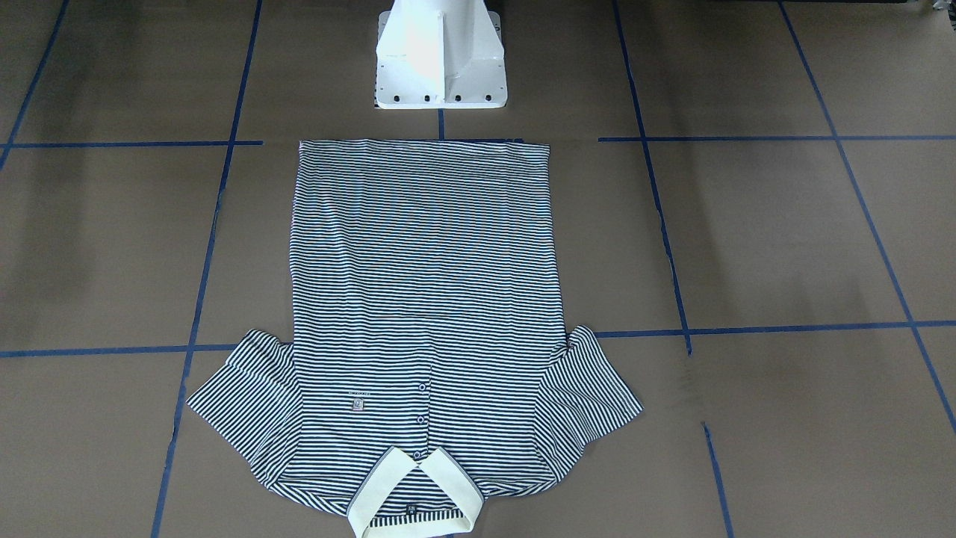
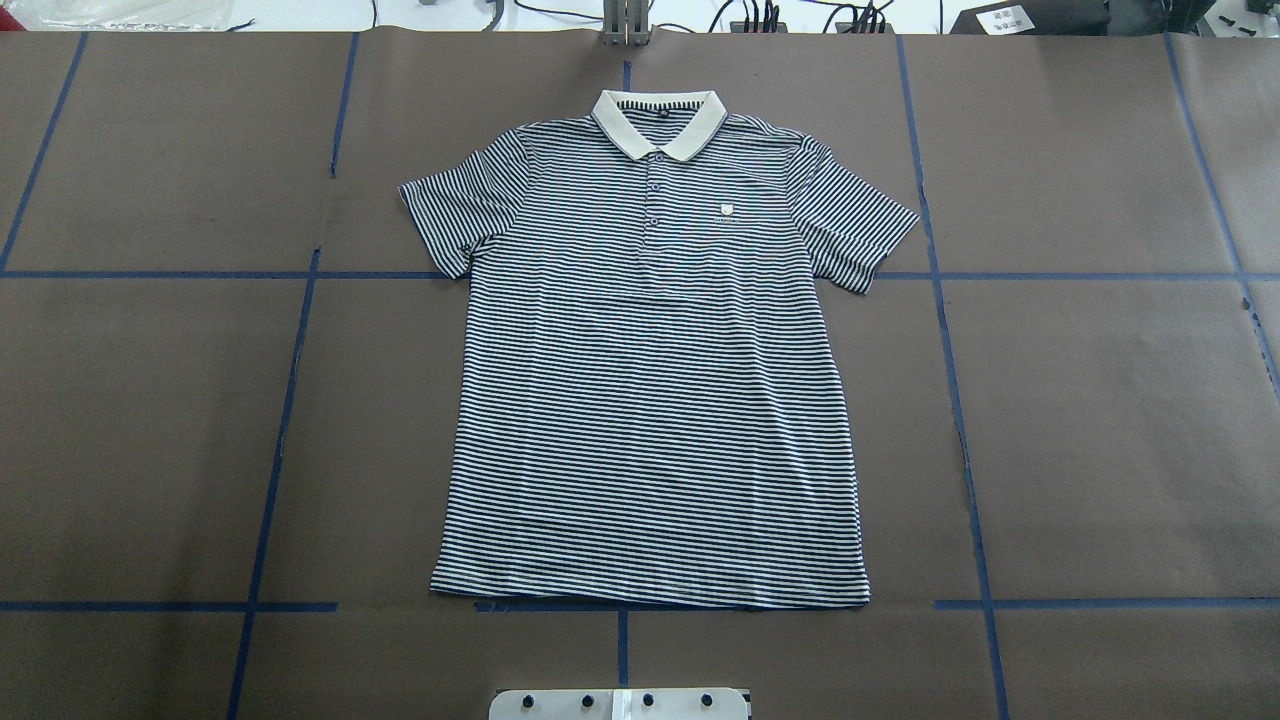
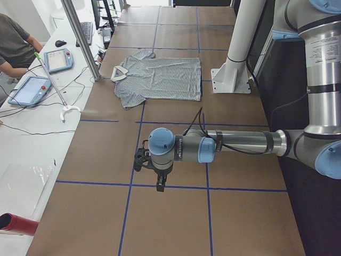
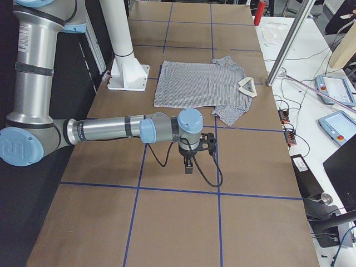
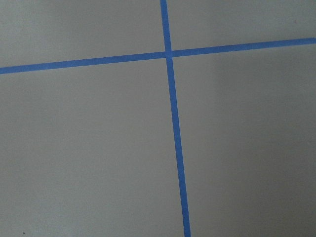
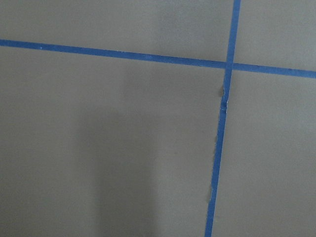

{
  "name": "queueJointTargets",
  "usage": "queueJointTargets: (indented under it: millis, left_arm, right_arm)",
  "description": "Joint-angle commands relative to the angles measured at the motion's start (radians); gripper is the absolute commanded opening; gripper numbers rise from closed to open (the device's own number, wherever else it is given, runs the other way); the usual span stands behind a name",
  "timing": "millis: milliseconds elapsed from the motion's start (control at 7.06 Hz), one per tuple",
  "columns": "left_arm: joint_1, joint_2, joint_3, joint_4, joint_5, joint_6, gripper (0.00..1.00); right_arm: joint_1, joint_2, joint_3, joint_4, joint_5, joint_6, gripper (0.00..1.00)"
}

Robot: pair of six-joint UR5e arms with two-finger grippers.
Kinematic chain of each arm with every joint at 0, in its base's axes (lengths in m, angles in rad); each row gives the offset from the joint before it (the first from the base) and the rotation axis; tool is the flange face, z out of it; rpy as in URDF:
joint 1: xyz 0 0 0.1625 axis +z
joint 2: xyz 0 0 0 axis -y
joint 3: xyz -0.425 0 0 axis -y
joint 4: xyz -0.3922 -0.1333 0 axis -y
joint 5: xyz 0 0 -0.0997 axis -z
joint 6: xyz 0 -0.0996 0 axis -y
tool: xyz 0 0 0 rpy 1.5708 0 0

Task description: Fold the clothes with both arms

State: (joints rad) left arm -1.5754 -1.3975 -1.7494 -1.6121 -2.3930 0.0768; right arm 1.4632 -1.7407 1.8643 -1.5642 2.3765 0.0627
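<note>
The striped polo shirt (image 2: 650,400) lies flat and face up on the brown table, sleeves spread. Its cream collar (image 2: 660,120) points away from the robot and its hem lies near the base. It also shows in the front view (image 1: 426,299) and both side views (image 3: 160,77) (image 4: 200,83). My left gripper (image 3: 159,184) hangs over bare table well to the left of the shirt. On the opposite side my right gripper (image 4: 189,165) hangs the same way. Whether either is open or shut I cannot tell. Both wrist views show only table and blue tape.
The white pedestal base (image 1: 441,67) stands just behind the shirt's hem. Blue tape lines (image 2: 290,400) grid the table. A side bench holds teach pendants (image 3: 57,58), cables and a metal post (image 3: 80,37), with a person (image 3: 13,40) seated there.
</note>
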Motion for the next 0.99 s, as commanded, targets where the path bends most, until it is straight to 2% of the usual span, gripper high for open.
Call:
queueJointTargets:
  millis: [0,566,708,850]
  left_arm:
    - [-0.003,-0.001,-0.025,0.003,-0.005,0.000,1.00]
    - [0.000,0.005,-0.027,-0.002,-0.006,-0.006,1.00]
    - [0.000,0.005,-0.016,-0.006,-0.017,0.000,1.00]
    - [-0.001,0.012,-0.044,-0.005,-0.041,-0.003,1.00]
  right_arm:
    - [0.000,0.006,-0.008,0.001,0.003,-0.006,1.00]
    - [-0.023,0.009,-0.013,0.009,0.041,0.006,1.00]
    - [-0.090,0.009,-0.016,0.101,0.064,0.011,1.00]
    - [-0.104,0.027,-0.057,0.202,0.064,0.053,1.00]
